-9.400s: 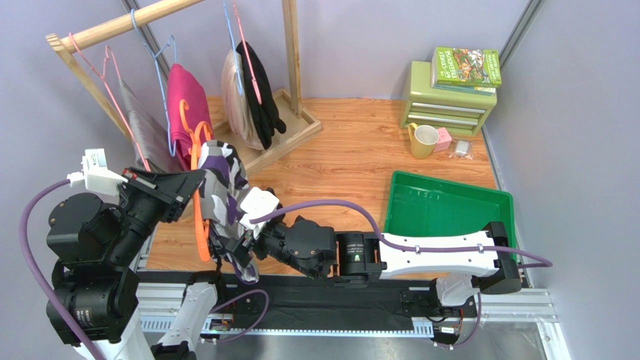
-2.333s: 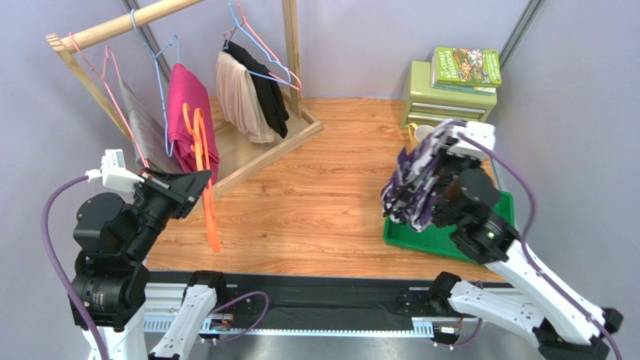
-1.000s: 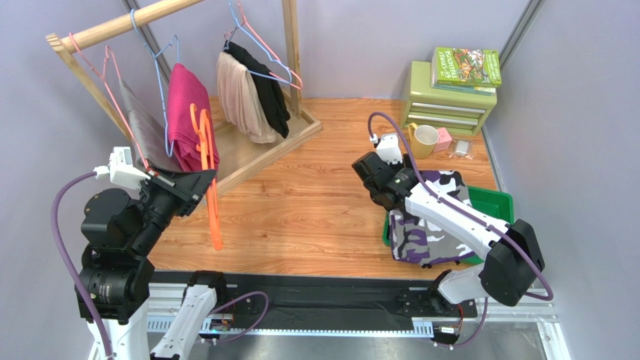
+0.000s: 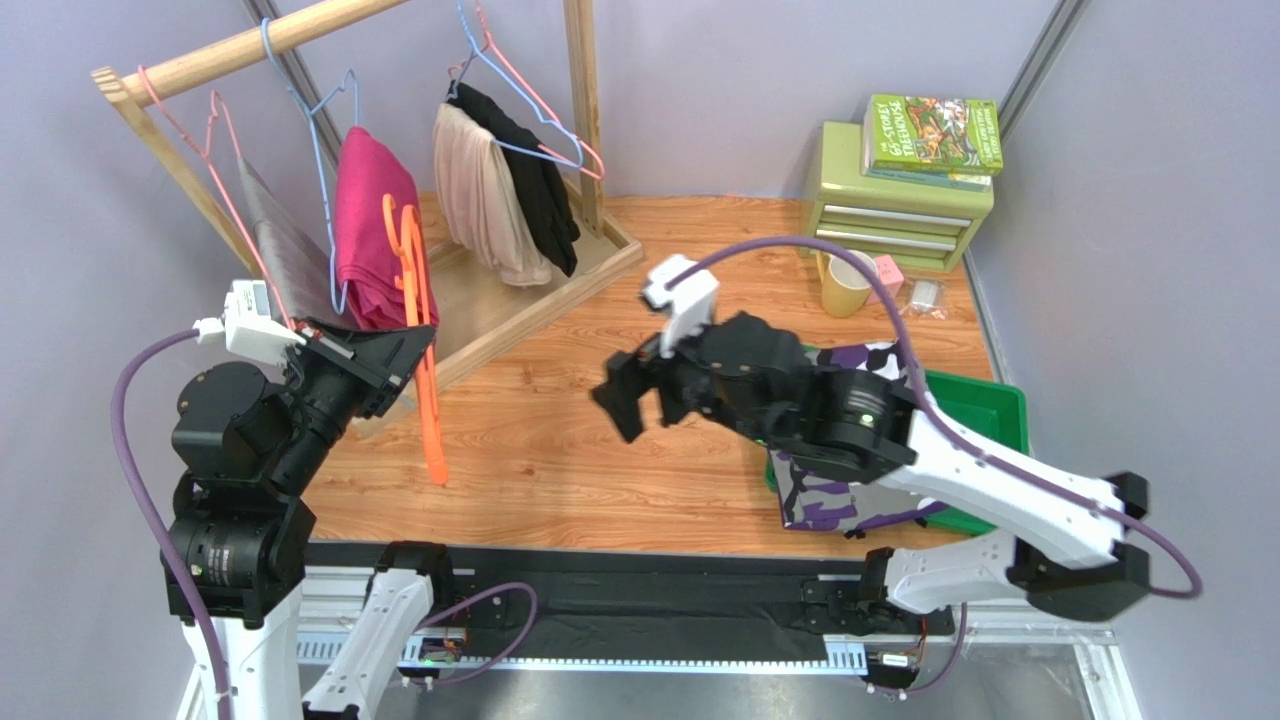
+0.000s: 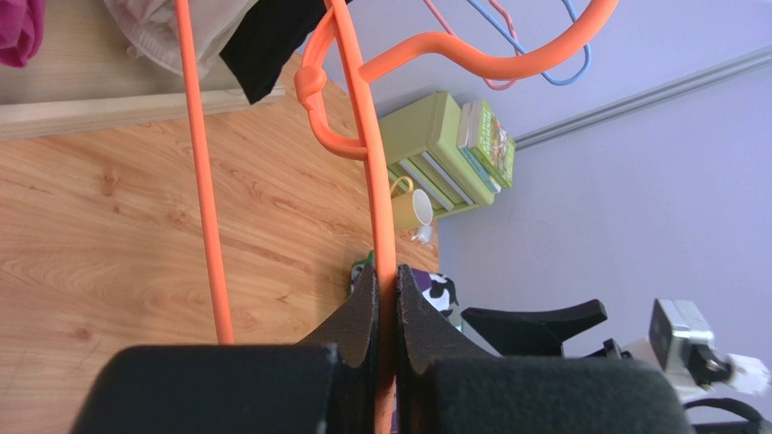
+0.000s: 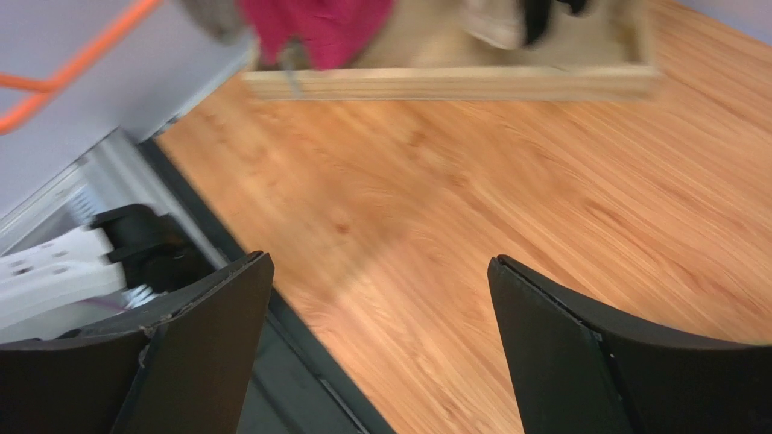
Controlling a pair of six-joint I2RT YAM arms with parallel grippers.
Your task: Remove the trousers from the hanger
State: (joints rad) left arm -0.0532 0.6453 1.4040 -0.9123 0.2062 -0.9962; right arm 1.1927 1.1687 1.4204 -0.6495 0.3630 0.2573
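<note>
So, the left gripper [image 5: 385, 291] is clamping its jaws tight on the thin bar of the orange hanger [image 4: 422, 342], up by the near left corner of the worktop [image 4: 631, 315]. The hanger is dangling bare from it, just in front of the wooden rack [image 4: 580, 90].

The right gripper [image 4: 637, 395] is hovering over the middle of the worktop with its jaws spread wide. In its wrist view wood grain and a bit of the black strip along the worktop's edge are showing between the two fingers [image 6: 208, 344].

The camouflage trousers [image 4: 824, 495] are lying bunched in the green tray [image 4: 995, 399] on the right, spilling a bit over its near left corner. The right arm is crossing right over them, so only bits are peeking out on either side of it.

The magenta trousers [image 4: 361, 210] are hanging from the rack's rail on a blue wire hanger [image 4: 320, 128]. From the top view the orange hanger is sitting right against their near edge and partly covering them. A grey garment [image 4: 278, 248] is hanging just to their left. The beige garment [image 4: 473, 195] and the black garment [image 4: 529, 180] are hanging together further right.

At the far right, a green drawer box [image 4: 894, 203] is carrying a couple of books [image 4: 932, 132], with a yellow mug [image 4: 848, 281] standing just in front of it.
</note>
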